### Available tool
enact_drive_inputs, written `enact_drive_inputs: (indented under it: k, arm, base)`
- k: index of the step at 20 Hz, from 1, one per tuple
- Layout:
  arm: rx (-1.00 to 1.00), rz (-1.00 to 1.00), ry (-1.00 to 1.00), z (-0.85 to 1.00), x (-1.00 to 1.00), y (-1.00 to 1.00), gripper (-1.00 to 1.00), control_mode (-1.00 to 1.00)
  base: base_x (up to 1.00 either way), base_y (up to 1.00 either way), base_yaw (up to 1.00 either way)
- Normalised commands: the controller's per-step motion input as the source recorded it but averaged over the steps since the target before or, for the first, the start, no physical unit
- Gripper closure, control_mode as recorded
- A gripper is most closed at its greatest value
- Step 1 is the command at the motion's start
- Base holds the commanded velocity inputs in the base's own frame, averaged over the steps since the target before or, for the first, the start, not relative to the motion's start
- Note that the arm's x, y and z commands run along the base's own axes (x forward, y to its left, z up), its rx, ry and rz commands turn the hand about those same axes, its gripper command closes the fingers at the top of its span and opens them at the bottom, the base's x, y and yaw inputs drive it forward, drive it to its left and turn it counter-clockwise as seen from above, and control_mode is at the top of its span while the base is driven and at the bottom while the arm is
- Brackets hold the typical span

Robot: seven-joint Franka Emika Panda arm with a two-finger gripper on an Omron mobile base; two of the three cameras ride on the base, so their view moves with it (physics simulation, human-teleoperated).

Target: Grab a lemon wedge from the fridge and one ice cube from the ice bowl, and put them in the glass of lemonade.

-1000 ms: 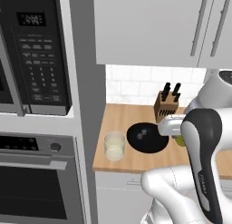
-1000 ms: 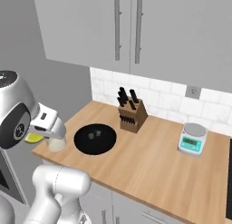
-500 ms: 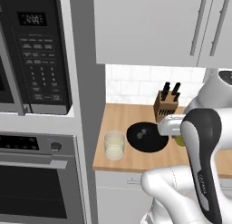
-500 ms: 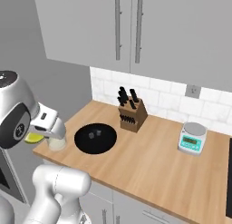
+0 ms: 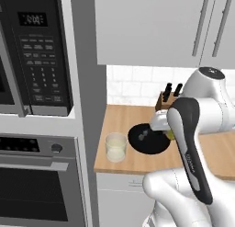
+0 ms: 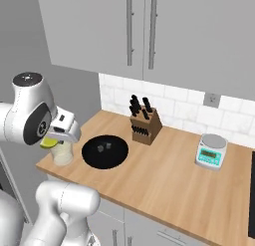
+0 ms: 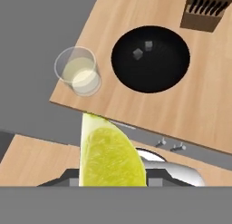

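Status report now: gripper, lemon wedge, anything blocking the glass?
Gripper shut on lemon wedge. Glass of lemonade upright beside ice bowl. Nothing over the glass.

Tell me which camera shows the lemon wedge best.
The hand view: the lemon wedge is large and close there, held in the gripper above the counter edge, near the glass of lemonade. The right base view shows a small yellow-green sliver under the hand; the left base view, a sliver behind the arm.
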Motion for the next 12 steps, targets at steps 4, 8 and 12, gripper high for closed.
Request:
enact_drive_inputs:
  k: [4,8,12]
  arm:
    - [0.0,0.0,0.01,-0.54,-0.12,0.01,1.0,-1.0]
    - [-0.09,0.03,0.0,-0.19,0.0,0.38,1.0,-1.0]
    - [0.0,0.07,0.0,-0.17,0.04,0.06,1.0,-1.0]
  base:
    - [0.0,0.0,0.0]
    - [0.0,0.0,0.0]
    - [0.0,0.0,0.0]
